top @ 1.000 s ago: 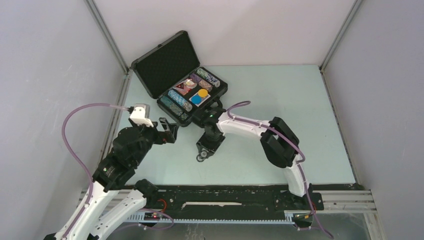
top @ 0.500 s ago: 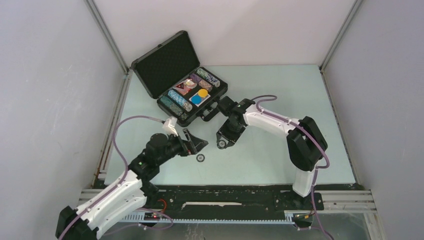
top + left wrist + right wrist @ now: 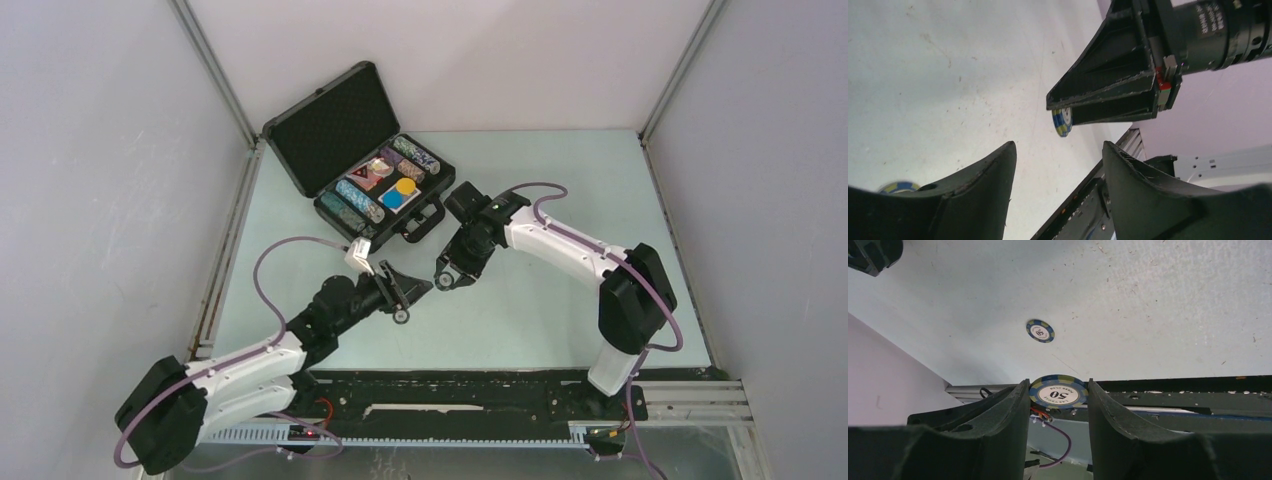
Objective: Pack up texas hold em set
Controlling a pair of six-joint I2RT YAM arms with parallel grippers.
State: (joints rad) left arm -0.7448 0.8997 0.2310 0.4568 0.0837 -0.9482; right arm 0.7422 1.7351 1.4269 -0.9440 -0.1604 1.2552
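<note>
1. at the far left of the pale desk (image 3: 540,200): a black case (image 3: 330,128), lid up, facing the arms.
2. inside the case: rows of chips (image 3: 358,203) lying on their sides, plus a yellow round piece (image 3: 405,186) in the middle part.
3. squeezed between the right jaws, up off the desk: the pinched chip (image 3: 1058,392), blue and yellow with a white middle, marked 50.
4. lying flat on the desk, nearer the arms than the case: the loose chip (image 3: 401,317), same colors, well apart from the case.
5. left jaws spread wide, holding nothing, well up off the desk; not touching the loose chip.
6. from the left wrist: only a small slice of the loose chip (image 3: 898,187) peeking out by one finger, and the pinched chip (image 3: 1062,122) straight ahead, gripped at the tip of the right jaws.
7. from the right wrist: the loose chip (image 3: 1040,331) out past the pinched chip, alone on the bare desk.
8. both sets of jaws near each other, in front of the case, not touching it.
</note>
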